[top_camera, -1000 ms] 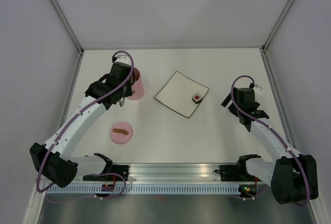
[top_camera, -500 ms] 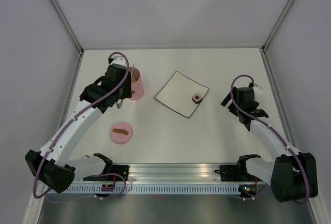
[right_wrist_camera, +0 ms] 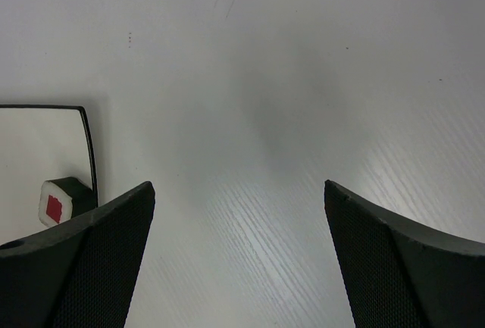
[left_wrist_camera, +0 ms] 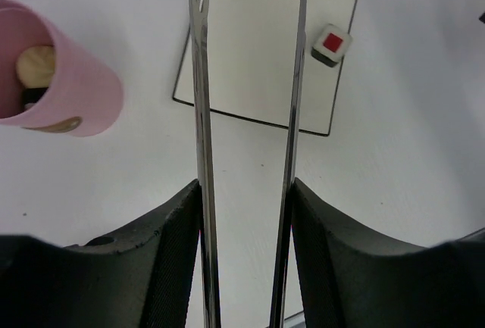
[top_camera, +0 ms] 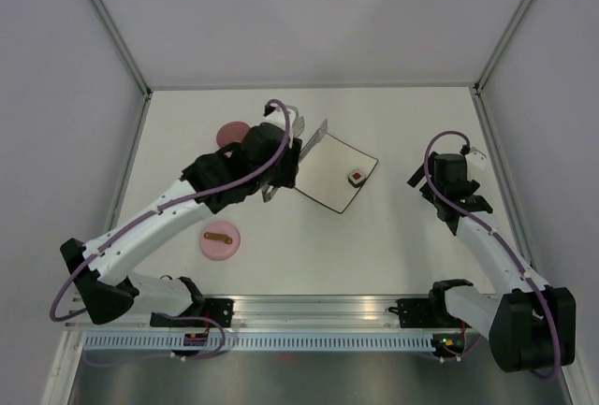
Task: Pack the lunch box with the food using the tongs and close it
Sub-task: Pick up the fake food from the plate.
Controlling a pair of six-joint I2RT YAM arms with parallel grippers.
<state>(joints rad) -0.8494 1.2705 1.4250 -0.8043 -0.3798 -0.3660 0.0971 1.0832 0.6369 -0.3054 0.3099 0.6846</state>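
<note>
Clearly, the left gripper is clamped on the tongs. Its two black fingers stand partway apart and press on the outer sides of the two thin silvery arms. The tongs run straight ahead of the fingers with a gap between the arms and nothing between them in the part that shows; their tips are cut off at the top of the wrist view.

Ahead of the gripper and under the tongs lies the white square plate. One sushi roll, dark-wrapped with a red centre, sits at the plate's corner, just right of the right tong arm and not touching it.

To the gripper's left stands the pink lunch box, uncovered, with a beige ball showing inside and a brown mark low on its side. Its lid lies flat on the table behind the gripper, towards the arm bases, handle up.

The right gripper has its fingers wide apart, holding nothing, above bare table, with the roll to its left.
</note>
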